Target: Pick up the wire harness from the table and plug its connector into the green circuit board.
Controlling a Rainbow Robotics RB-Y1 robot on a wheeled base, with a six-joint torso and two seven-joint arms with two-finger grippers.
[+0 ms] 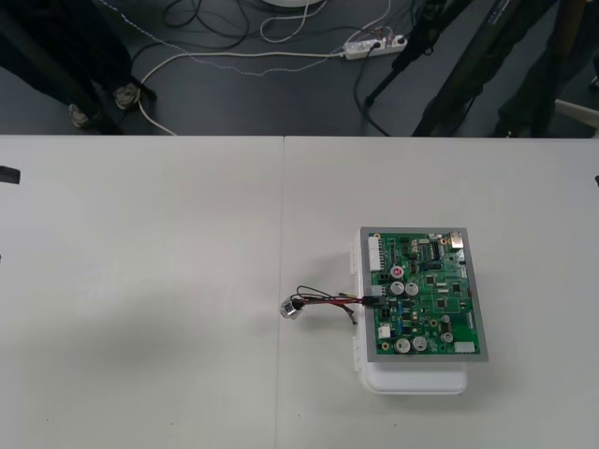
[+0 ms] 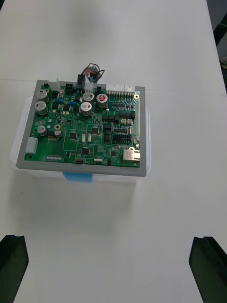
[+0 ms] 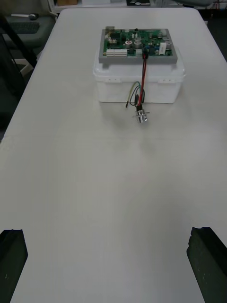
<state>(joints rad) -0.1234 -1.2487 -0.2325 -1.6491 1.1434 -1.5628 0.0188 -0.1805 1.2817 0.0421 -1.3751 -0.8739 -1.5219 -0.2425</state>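
Note:
The green circuit board (image 1: pixel 423 293) sits on its white base (image 1: pixel 416 381) right of the table's middle. The wire harness (image 1: pixel 328 301) hangs off the board's left edge. Its black plug (image 1: pixel 372 300) sits in a connector on that edge, and in the left wrist view the red wires (image 3: pixel 143 75) climb from the table up into the board (image 3: pixel 137 43). The metal socket (image 1: pixel 291 309) lies on the table beside the base. My left gripper (image 3: pixel 108 233) is open, far back from the socket (image 3: pixel 141 117). My right gripper (image 2: pixel 113 239) is open, short of the board (image 2: pixel 85 125).
The left arm's tip (image 1: pixel 7 175) waits at the table's left edge. The table (image 1: pixel 140 309) is bare and pale, with a seam down its middle. Cables and stands lie on the dark floor beyond the far edge.

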